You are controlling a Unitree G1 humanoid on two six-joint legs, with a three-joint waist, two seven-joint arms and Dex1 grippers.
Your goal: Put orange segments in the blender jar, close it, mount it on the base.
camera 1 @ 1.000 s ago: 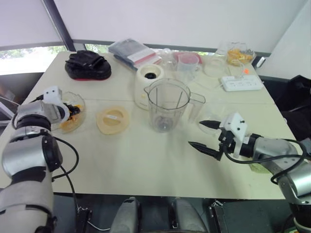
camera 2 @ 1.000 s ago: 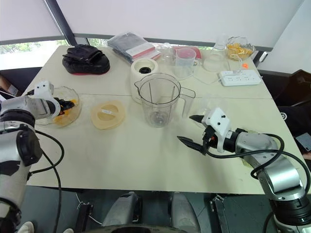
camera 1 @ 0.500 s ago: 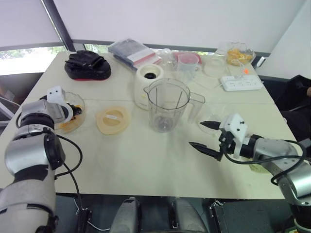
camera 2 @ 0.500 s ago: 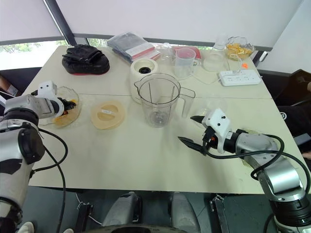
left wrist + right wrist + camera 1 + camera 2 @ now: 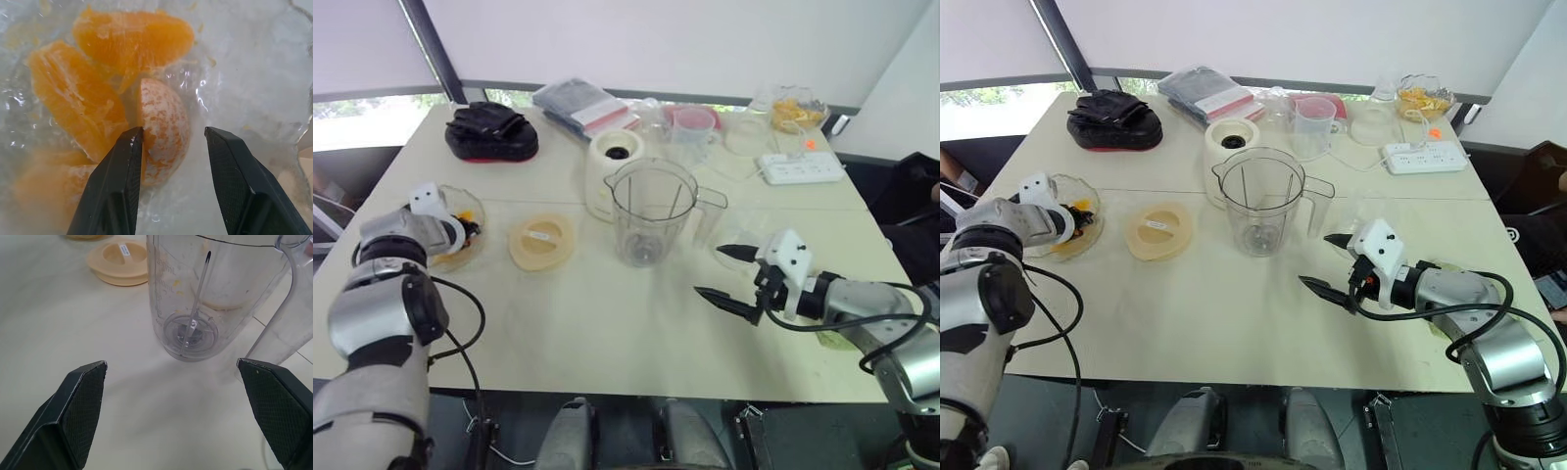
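Observation:
Several orange segments [image 5: 132, 34] lie in a clear bowl [image 5: 476, 209] at the table's left edge. My left gripper [image 5: 173, 131] reaches down into this bowl, open. Its fingers [image 5: 120, 181] straddle one upright segment [image 5: 164, 132]; one finger is against the segment's side and the other stands apart from it. The blender jar [image 5: 651, 211] stands upright and without fruit at mid table, its blade [image 5: 190, 330] visible. The cream base [image 5: 612, 157] stands just behind the jar. My right gripper [image 5: 710, 271] hovers wide open to the right of the jar, holding nothing.
A pale yellow lid [image 5: 540, 242] lies between bowl and jar. At the back are a black pouch [image 5: 492, 132], packets [image 5: 582, 106], a pink-rimmed cup [image 5: 690, 132], a power strip [image 5: 800, 168] and a bowl of peel scraps [image 5: 790, 110].
My left gripper has sunk slightly into the bowl and rolled at the wrist. The right gripper has kept still.

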